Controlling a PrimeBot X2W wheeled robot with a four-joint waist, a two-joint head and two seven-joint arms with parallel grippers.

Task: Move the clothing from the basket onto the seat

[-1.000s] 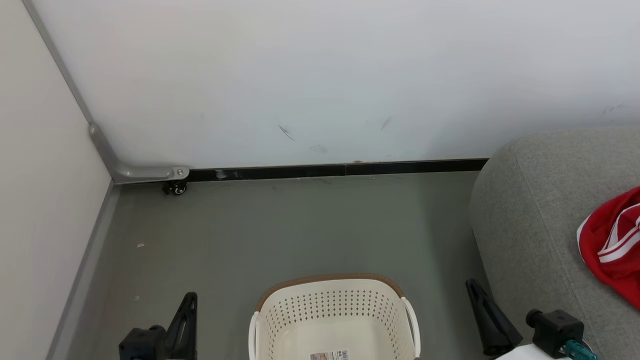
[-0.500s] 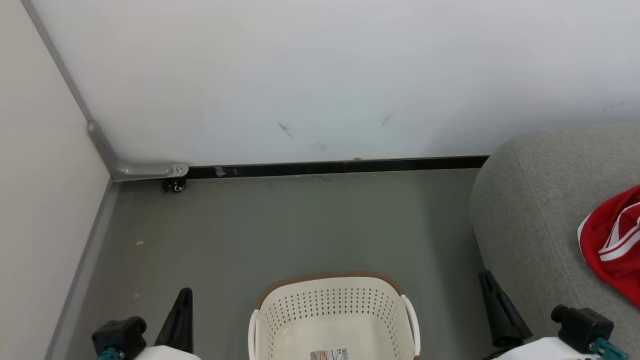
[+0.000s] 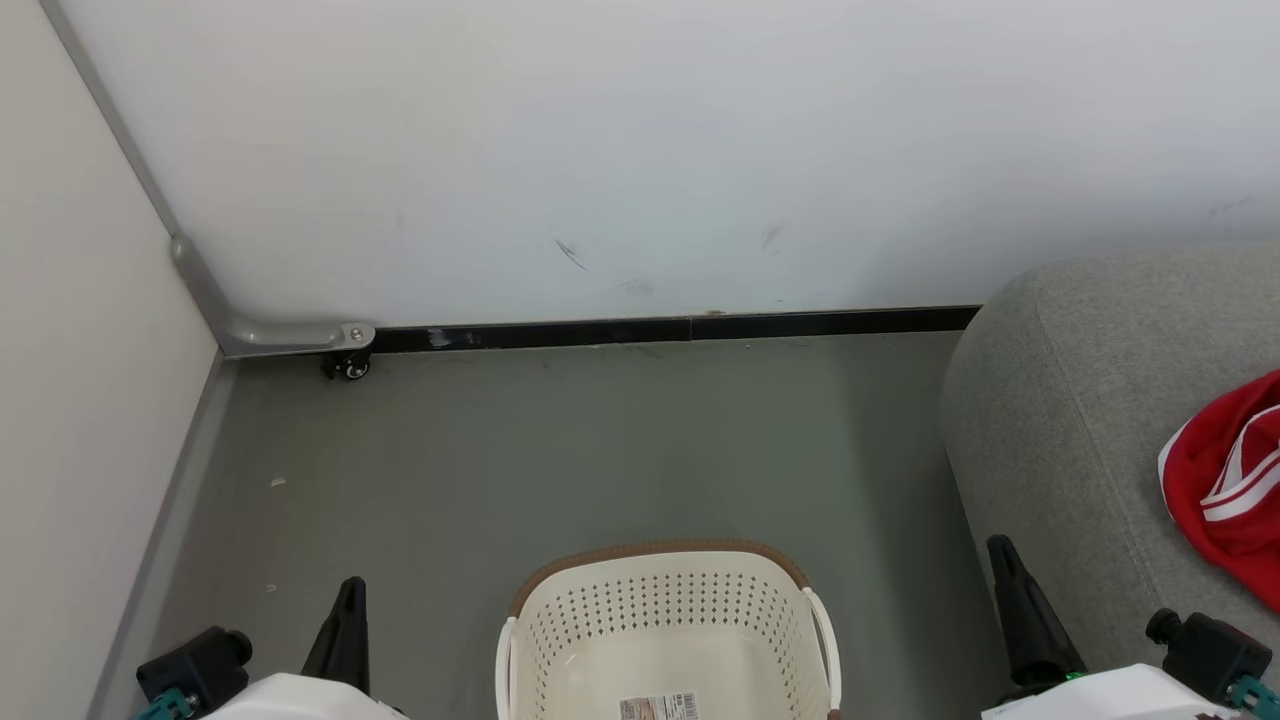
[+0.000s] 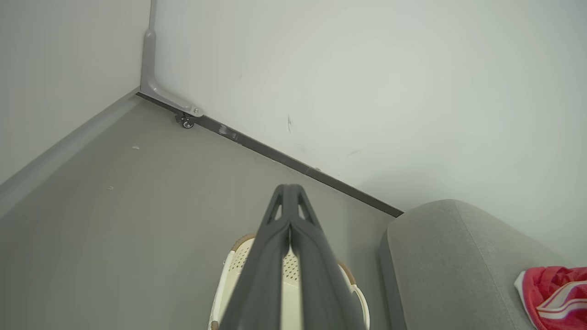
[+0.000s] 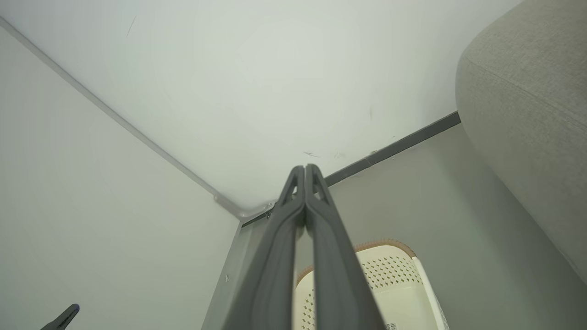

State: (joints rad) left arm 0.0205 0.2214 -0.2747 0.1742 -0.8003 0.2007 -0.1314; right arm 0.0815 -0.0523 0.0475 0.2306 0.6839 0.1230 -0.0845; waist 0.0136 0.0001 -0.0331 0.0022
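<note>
You see the left gripper (image 3: 350,592) and right gripper (image 3: 1000,556) with fingers closed, empty, since the cream perforated plastic basket (image 3: 665,600) looks bare and the red white-trimmed clothing (image 3: 1225,480) lies on the light-grey fabric sofa (image 3: 1070,400) at right.

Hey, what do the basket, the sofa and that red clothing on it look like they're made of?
Basket: looks like moulded plastic, cream and smooth, with rows of holes; its brown rim is of unclear material. Sofa: light-grey woven upholstery, matte, with a grainy weave. Red clothing: soft fabric, possibly synthetic; it folds loosely and has white stripes.
</note>
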